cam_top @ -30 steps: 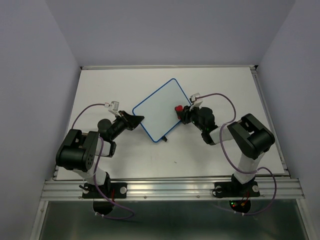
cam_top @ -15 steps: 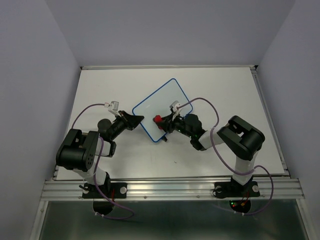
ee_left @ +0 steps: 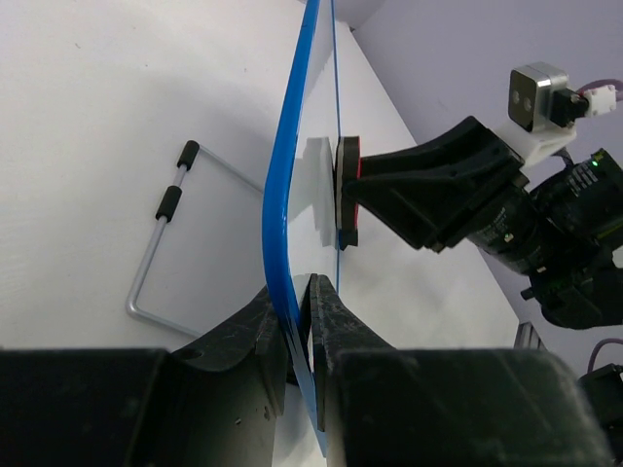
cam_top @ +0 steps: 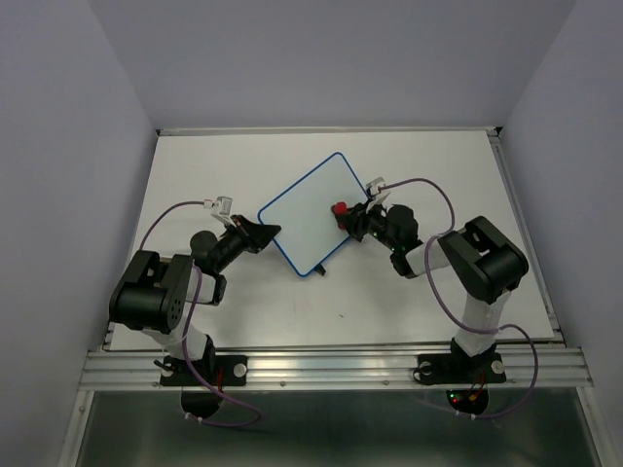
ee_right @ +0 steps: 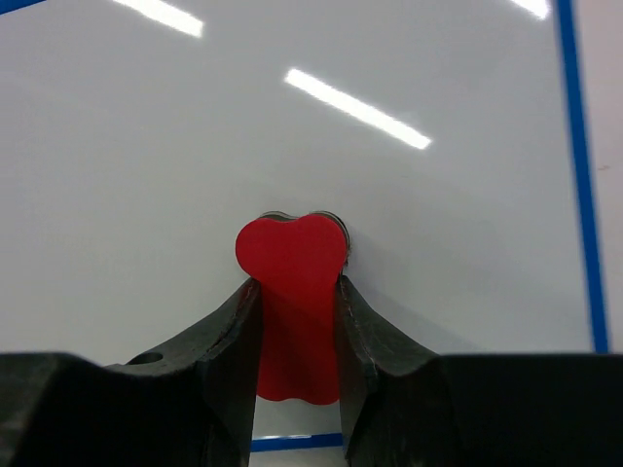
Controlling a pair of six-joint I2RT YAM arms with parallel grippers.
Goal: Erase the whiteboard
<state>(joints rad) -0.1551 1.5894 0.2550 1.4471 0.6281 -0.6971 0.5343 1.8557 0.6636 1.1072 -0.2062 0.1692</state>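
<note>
whiteboard [cam_top: 310,216]: centre of top view, cornerwise on table [cam_top: 438,165] | left pincer [ee_left: 299,297]: clamped on its blue rim, lower-left edge | right pincer [ee_right: 295,287]: closed on red eraser [ee_right: 292,255] touching board, pad underside hidden | left wrist view: board edge-on, face unreadable

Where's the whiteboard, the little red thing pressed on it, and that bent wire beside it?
whiteboard [cam_top: 304,216]: top external view, middle of its bare white face.
red eraser [ee_right: 292,261]: right wrist view, its heart-shaped red top, between the fingers.
wire leg [ee_left: 171,202]: left wrist view, one of its black sleeves.
</note>
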